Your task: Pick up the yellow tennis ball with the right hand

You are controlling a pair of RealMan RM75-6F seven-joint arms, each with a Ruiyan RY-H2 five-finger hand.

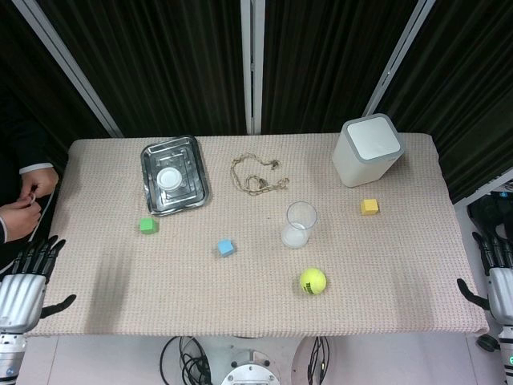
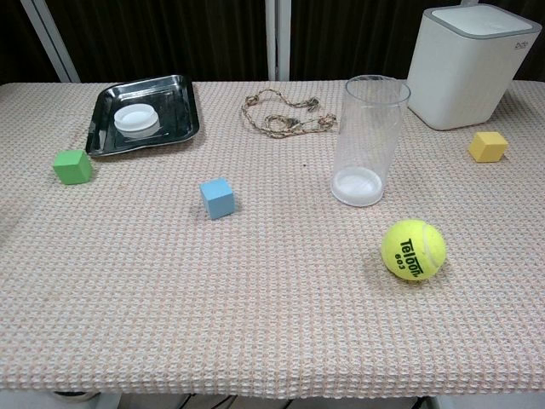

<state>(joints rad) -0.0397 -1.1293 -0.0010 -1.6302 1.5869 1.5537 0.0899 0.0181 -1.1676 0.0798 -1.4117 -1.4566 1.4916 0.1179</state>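
Right robot hand (image 1: 498,277) off the bench's right edge, holding nothing, fingers apart and pointing up; head view only. Left robot hand (image 1: 28,277) likewise off the left edge, empty, fingers spread. Neither shows in the chest view.

Ball (image 2: 413,249) sits free on the near right part of the bench (image 1: 385,257), well apart from the right robot hand. Nothing touches it.

Risks, as judged:
- Ball is round on a textured cloth; a sideways nudge from a fingertip before the grip closes would likely roll it, possibly off the near edge.
- Clear cup (image 2: 369,141) stands upright just beyond the ball, a little left. A reach that overshoots, or a ball pushed forward, could tip it. It looks light.
- Approach from the right edge looks open; yellow cube (image 2: 488,146) and white bin (image 2: 477,64) lie farther back and should stay out of the way.

Surface: pinkish woven cloth, waffle texture, covering the whole bench. Some grip, but no barrier to rolling.

Middle: blue cube (image 2: 217,198), green cube (image 2: 71,166) at left. Far: steel tray (image 2: 174,98) holding a white lid (image 2: 137,119); tangled rope (image 2: 281,115).

Room: dark curtains with pale metal posts behind. A person's hands (image 1: 28,196) at far left. Cables under the near edge.
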